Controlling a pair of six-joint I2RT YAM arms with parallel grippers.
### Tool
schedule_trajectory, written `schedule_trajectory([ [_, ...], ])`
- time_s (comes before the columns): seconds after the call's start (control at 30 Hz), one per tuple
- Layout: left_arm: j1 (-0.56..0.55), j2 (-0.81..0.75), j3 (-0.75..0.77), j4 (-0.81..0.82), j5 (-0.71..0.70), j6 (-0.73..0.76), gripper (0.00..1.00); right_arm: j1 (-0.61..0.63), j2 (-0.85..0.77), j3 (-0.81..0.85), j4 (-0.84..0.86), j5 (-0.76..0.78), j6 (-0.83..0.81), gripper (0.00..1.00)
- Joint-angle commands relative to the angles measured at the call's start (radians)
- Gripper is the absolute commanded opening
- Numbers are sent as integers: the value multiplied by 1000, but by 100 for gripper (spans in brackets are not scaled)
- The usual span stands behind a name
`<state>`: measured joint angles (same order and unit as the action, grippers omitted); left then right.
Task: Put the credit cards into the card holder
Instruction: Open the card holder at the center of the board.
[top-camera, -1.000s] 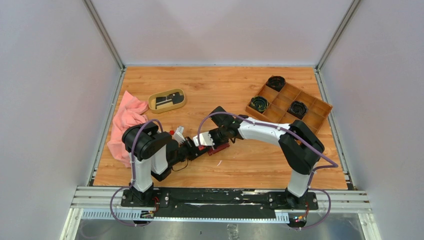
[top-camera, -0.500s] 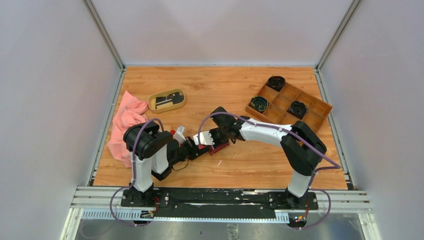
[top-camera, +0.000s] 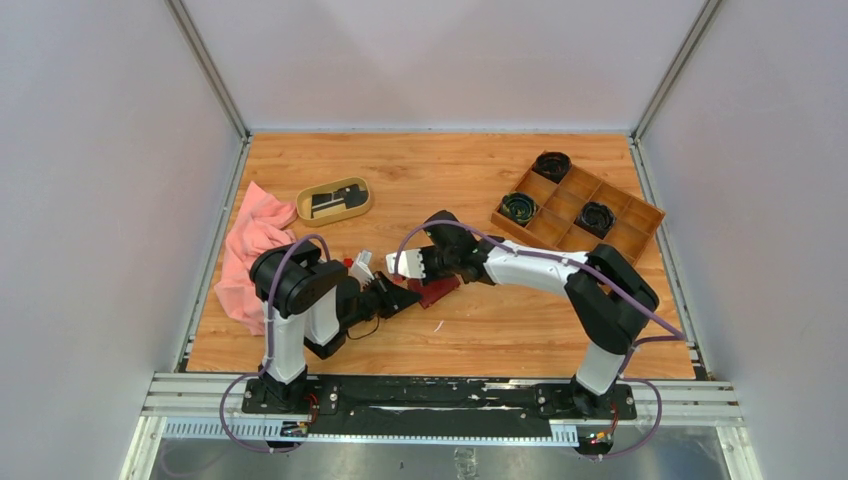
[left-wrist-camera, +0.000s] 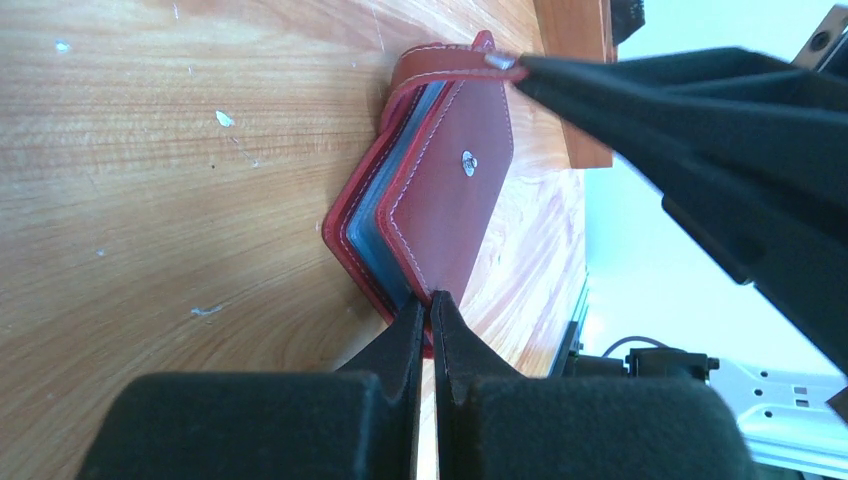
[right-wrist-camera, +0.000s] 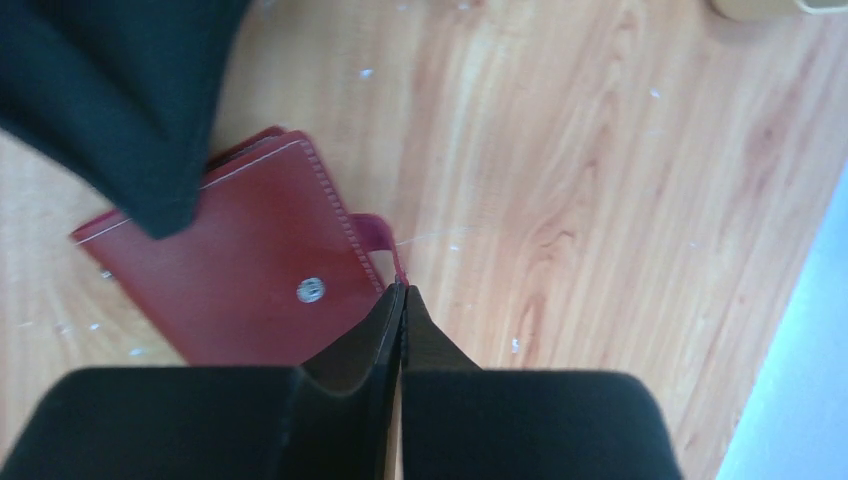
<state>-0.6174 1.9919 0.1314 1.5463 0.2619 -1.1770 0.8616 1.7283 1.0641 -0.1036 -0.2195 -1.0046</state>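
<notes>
At the tips of the left gripper, the jaws are squeezed together on one corner of the card holder. At the tips of the right gripper, the jaws are squeezed together too, on the little red tab that sticks out from the flap. So both grippers hold the same red card holder, one at each end. It sits a bit open, with blue-grey pockets peeking out between the covers. It is near the middle of the table, a little closer to the near edge. I think the tab is the weak spot. It is thin and only its tip is pinched, so a hard pull could make it slip out, and then the flap would flop shut. If the two grippers pull apart too much, the corner could pop free or the card holder could skid on the wood. The credit cards lie well apart from here, in the dish toward the far left corner. One gripper must let go to fetch them, and the card holder may close then. A pink cloth lies by the left edge, and a wooden tray sits by the far right corner. I can read no words or brand anywhere; the silver snap is plain.
</notes>
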Motion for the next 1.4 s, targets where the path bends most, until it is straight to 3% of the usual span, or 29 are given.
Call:
schedule_trajectory([
  [0.0,-7,120,-48,-20,-46,145,0,-9,-33,-17,127,91,48,0],
  [0.27,-7,105,-50,-18,-45,151,0,-11,-3,-5,140,105,101,0],
  [0.8,-7,-187,-116,-19,-8,191,48,-112,29,103,-89,-35,218,0],
  [1.17,-7,-368,-195,-49,-70,237,52,-184,41,193,-258,-196,316,0],
  [1.37,-7,-563,-194,-255,-115,258,53,-226,15,223,-310,-321,388,0],
])
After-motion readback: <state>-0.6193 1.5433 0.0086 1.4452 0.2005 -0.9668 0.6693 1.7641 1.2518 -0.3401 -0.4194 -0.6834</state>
